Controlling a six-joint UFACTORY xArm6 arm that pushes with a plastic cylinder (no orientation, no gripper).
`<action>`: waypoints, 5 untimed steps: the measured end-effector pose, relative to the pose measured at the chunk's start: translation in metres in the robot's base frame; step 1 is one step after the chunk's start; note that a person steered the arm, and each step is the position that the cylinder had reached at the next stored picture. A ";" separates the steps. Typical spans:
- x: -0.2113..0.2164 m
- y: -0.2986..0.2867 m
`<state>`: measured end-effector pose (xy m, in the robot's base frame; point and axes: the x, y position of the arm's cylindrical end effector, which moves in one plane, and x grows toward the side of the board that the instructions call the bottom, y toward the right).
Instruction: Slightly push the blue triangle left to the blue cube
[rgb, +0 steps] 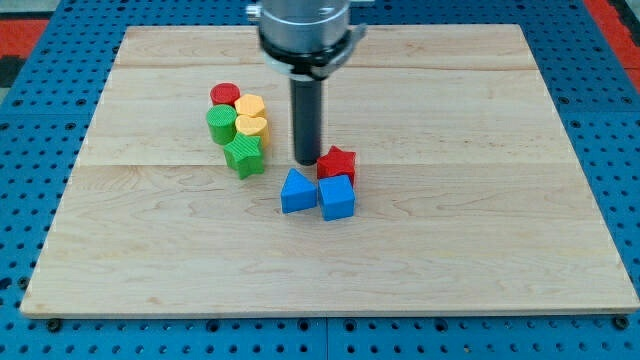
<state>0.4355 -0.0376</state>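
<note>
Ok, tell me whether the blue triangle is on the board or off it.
On. The blue triangle sits flat on the wooden board, touching the blue cube.

Single view; high front angle; whole board (500, 250) framed

A pale wooden board (480, 250) of joined planks lies on a blue perforated surface (40, 80), evenly lit, with red at the top corners.

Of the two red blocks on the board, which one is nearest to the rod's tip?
The red star, just right of my tip and above the blue cube. The red cylinder sits farther off, at the top of the left cluster.
</note>
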 end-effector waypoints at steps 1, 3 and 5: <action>0.048 0.034; 0.055 0.000; 0.064 -0.031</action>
<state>0.4998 -0.0687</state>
